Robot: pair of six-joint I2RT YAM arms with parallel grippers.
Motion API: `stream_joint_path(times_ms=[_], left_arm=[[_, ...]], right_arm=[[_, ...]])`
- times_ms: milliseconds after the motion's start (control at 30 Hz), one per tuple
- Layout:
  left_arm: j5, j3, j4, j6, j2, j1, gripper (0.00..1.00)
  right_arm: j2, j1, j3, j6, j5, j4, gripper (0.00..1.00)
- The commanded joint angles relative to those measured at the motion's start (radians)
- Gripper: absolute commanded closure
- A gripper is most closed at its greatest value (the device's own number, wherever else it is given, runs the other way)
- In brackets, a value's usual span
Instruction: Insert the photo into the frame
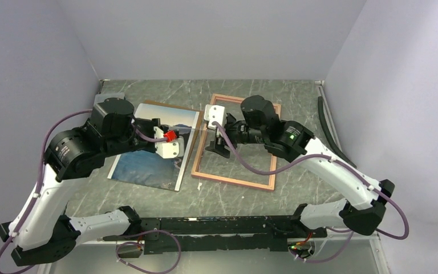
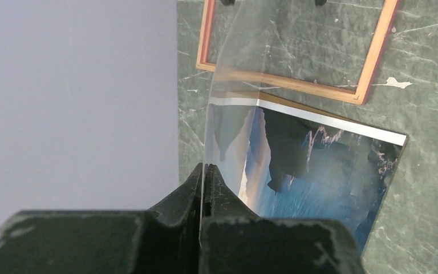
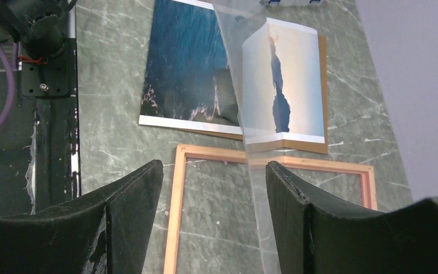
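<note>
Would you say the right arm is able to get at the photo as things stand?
Probably not cleanly. The right hand is open above the frame, but the clear pane, held up on edge in the left hand, stands between it and the photo lying flat beyond.

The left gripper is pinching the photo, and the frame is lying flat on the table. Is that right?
Not quite. The left gripper is pinching the clear pane, not the photo, as the left wrist view shows. The photo lies unheld beside the frame, which is lying flat on the table.
</note>
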Motion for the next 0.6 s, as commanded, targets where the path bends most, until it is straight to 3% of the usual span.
stream_joint_path(times_ms=[0, 300, 500, 533, 567], left_arm=[[0.043, 0.000, 0.030, 0.046, -0.018, 0.001, 0.97], [0.047, -0.017, 0.045, 0.055, -0.025, 0.000, 0.97], [0.024, -0.029, 0.110, 0.018, -0.026, 0.000, 0.97], [0.014, -0.034, 0.136, 0.008, -0.028, 0.001, 0.94], [0.000, -0.045, 0.168, -0.003, -0.032, 0.000, 0.83]], right_arm=[[0.058, -0.007, 0.036, 0.000, -0.058, 0.082, 0.32], [0.091, -0.006, 0.020, 0.084, -0.032, 0.200, 0.65], [0.043, -0.007, -0.032, 0.153, 0.031, 0.301, 0.99], [0.036, -0.007, -0.037, 0.159, 0.048, 0.314, 1.00], [0.028, -0.007, -0.042, 0.169, 0.069, 0.327, 1.00]])
